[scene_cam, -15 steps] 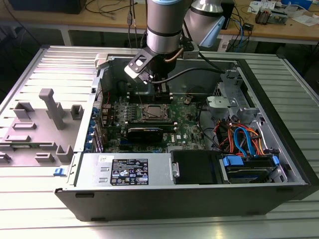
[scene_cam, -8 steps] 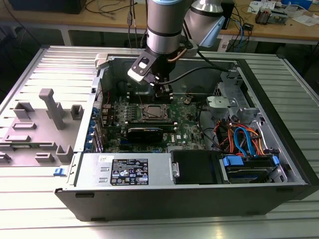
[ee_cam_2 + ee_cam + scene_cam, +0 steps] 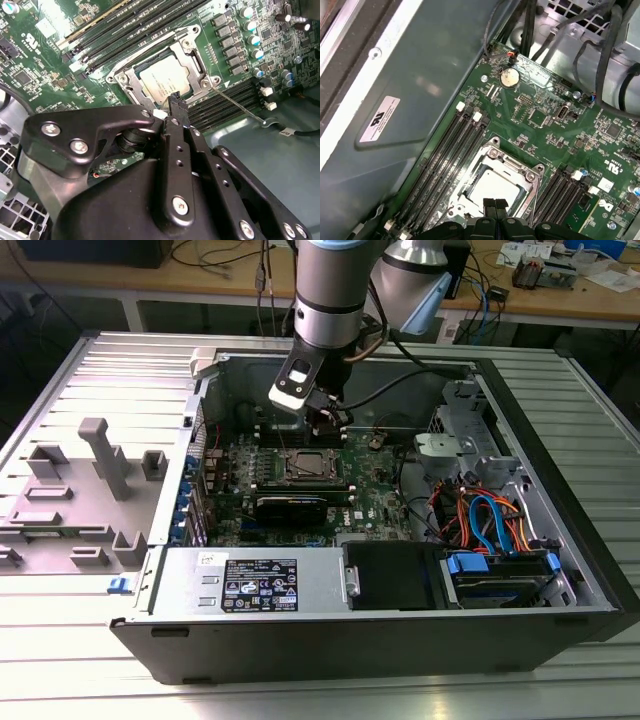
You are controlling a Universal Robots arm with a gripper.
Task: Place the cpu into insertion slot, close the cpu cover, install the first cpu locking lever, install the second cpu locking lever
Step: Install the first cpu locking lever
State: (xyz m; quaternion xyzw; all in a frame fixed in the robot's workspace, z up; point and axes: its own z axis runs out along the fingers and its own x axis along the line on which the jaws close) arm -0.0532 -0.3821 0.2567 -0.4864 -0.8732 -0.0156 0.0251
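Gripper [image 3: 176, 103] hangs beside the cpu [image 3: 164, 80] (cpu cover [image 3: 131, 85] around it).

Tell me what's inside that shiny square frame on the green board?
The cpu, silvery on top, shows through the cut-out in the cpu cover. The insertion slot beneath is hidden by it, and the hand covers one edge.

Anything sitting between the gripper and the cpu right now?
Nothing visible. The cpu lies bare in the cut-out of the cpu cover, which is down flat around it. The gripper, shut, is right at the cover's edge with nothing between them.
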